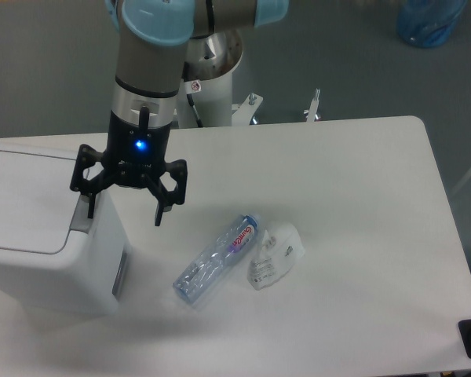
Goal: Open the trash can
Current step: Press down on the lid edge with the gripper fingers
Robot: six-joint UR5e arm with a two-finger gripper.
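Grey floor surrounds a white table (353,204) that fills most of the single camera view. At the table's left edge stands the trash can (39,236), a big white bin with its flat lid down, a grey push tab (82,217) at the lid's right edge and a grey strip on its right side. From the far side the robot arm (153,47) comes down, wrist tilted, a blue light glowing on the black claw body. The gripper (124,210) hangs with its fingers spread wide and empty: the left finger (90,203) points down right over the push tab, though contact cannot be told, and the right finger hangs over bare table beside the bin. Near the middle of the table lie a clear plastic bottle (216,260) on its side and, just right of it, a crumpled white wrapper (275,255).
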